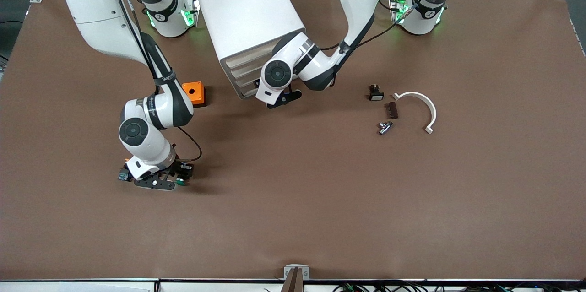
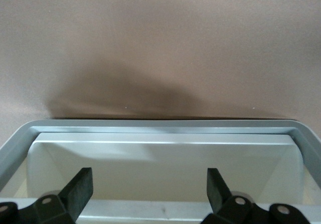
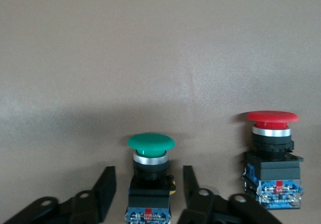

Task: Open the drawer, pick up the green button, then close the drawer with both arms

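Note:
The green-capped button (image 3: pixel 150 142) lies on its side on the brown table, near the right arm's end. My right gripper (image 3: pixel 148 189) is down around it. Its fingers stand on either side of the black body with a gap on each side, so it is open and not gripping. From the front the button (image 1: pixel 182 182) shows just beside that gripper (image 1: pixel 171 183). My left gripper (image 1: pixel 284 97) is in front of the white cabinet (image 1: pixel 247 13) at its lower drawers, and it is open. Between its fingers (image 2: pixel 80 189) I see the drawer's (image 2: pixel 160 126) grey rim and bare white inside.
A red-capped button (image 3: pixel 272 117) lies beside the green one. An orange box (image 1: pixel 194 93) sits beside the right arm, near the cabinet. Toward the left arm's end lie a small black part (image 1: pixel 375 94), a brown block (image 1: pixel 391 110), a metal fitting (image 1: pixel 384 127) and a white curved strip (image 1: pixel 419 104).

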`<state>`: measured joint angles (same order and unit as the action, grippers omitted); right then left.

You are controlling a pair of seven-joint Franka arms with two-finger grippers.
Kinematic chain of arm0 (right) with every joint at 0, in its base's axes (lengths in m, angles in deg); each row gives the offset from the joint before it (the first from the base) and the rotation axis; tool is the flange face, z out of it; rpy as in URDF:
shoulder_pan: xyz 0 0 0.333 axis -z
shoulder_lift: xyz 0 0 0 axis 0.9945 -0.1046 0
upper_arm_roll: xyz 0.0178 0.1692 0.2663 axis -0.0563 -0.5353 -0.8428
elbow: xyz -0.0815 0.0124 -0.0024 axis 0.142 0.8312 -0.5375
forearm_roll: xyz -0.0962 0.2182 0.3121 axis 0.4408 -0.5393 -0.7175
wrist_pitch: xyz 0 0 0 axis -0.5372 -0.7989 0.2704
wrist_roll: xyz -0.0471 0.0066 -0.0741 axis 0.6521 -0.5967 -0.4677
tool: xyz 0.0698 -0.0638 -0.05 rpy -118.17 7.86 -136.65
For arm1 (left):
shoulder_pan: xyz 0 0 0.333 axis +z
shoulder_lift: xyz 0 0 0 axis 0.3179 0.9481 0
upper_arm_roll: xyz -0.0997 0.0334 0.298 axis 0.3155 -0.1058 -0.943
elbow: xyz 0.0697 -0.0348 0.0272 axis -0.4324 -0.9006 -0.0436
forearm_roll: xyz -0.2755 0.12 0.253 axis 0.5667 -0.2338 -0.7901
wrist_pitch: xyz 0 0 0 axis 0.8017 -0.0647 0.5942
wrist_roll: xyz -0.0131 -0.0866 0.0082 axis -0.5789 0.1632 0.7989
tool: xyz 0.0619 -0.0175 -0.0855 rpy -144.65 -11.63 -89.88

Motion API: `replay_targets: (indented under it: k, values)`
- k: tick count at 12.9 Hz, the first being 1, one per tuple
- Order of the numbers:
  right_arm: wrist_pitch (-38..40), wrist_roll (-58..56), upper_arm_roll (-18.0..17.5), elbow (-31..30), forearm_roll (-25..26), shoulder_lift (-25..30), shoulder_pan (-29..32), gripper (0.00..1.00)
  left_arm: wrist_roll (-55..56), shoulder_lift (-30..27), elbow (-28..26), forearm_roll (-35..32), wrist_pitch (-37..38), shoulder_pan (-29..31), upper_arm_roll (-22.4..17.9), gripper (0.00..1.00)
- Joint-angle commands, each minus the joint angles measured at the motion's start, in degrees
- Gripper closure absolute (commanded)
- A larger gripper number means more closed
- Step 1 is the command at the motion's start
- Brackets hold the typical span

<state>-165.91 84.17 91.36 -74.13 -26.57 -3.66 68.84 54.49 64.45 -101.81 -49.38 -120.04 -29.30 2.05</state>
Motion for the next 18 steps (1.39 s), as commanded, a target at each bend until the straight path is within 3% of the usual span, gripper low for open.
replay_targets:
  k: [1, 4, 6, 9, 13, 16, 18]
  values:
    - [4.4, -0.9, -0.8, 1.8, -1.8, 2.9, 1.9, 0.0, 0.5, -1.1, -0.1, 0.9, -0.3, 0.6, -0.5, 0.0]
    - [15.0, -3.9, -0.8, 5.7, -1.7, 6.8, 4.7, 0.0, -1.2, -3.3, 0.6, -3.5, -0.3, 5.4, -1.0, 0.0]
    - [17.1, -6.3, -0.9, 5.8, -1.8, 10.0, 6.6, 0.0, -1.6, -6.4, 0.6, -8.7, -0.3, 8.8, -1.0, 0.0]
    - [23.7, -4.7, -0.6, 5.8, -1.8, 16.5, 6.9, 0.0, -8.7, -12.4, 0.5, -10.2, 1.3, 16.0, -1.0, 0.0]
    - [33.8, -2.1, -0.5, 5.9, -1.4, 27.7, 8.6, 0.0, -19.1, -19.7, 0.6, -10.4, 9.0, 27.7, -1.0, 0.0]
    - [43.2, -2.4, -0.4, 9.8, -0.9, 30.9, 10.1, 0.0, -25.0, -23.7, 0.6, -10.7, 16.0, 37.5, -1.1, 0.0]
    - [48.1, -2.6, -0.4, 13.5, -0.9, 31.7, 10.8, 0.0, -26.2, -26.5, 1.7, -18.0, 18.9, 41.6, -0.8, 0.0]
